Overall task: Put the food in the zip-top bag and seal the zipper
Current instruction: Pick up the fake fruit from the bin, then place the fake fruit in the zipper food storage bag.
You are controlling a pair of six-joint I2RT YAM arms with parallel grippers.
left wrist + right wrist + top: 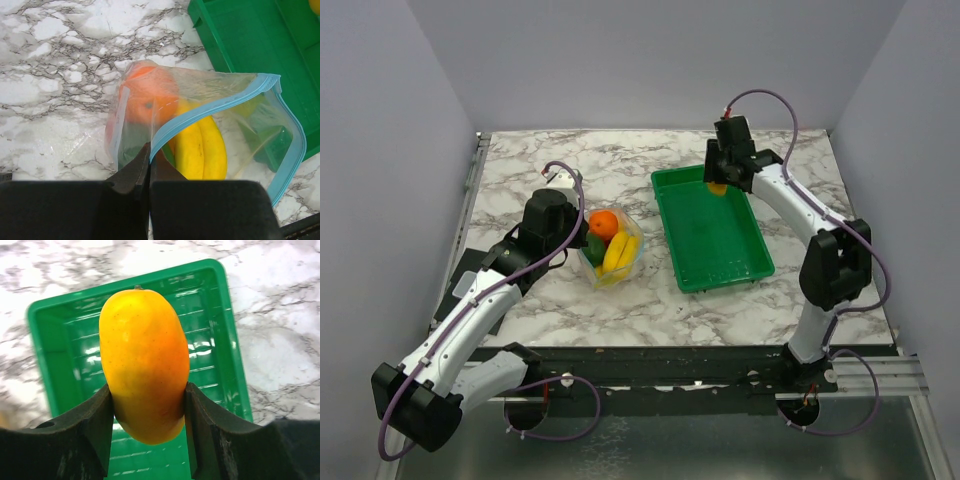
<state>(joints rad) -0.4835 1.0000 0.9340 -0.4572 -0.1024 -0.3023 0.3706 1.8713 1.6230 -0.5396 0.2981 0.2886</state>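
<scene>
The bag [215, 87] sits on the marbled surface [620, 312], just left of the green tray [715, 240] and close in front of the left arm's wrist. It is clear and crinkly, with soft glare on its folds, and its mouth stands open as a wide loop. The zipper [267, 81] is a thin light blue strip around that mouth. It rises from the left fingers [135, 172], bends sharply at a far corner and curves back down the right side, and the two lips are well apart.

Through the plastic an orange [145, 100] shows, round and bright with a small dark dot on its skin. Two smooth yellow bananas lie beside it, and a dark green piece [594, 246] sits by the orange on the side toward the left arm. A pale band runs down the bag's wall in front of the orange.

The left fingers are pressed together, pinching the bag's edge where the blue strip begins.

Over the far end of the tray, the right fingers [100, 425] are clamped on a yellow-orange fruit [144, 365], one against each flank. It is oblong and glossy, deepening to orange on one side, finely speckled, with a tiny stem nub at its far tip. It is held above the tray's ribbed floor, well apart from the bag.
</scene>
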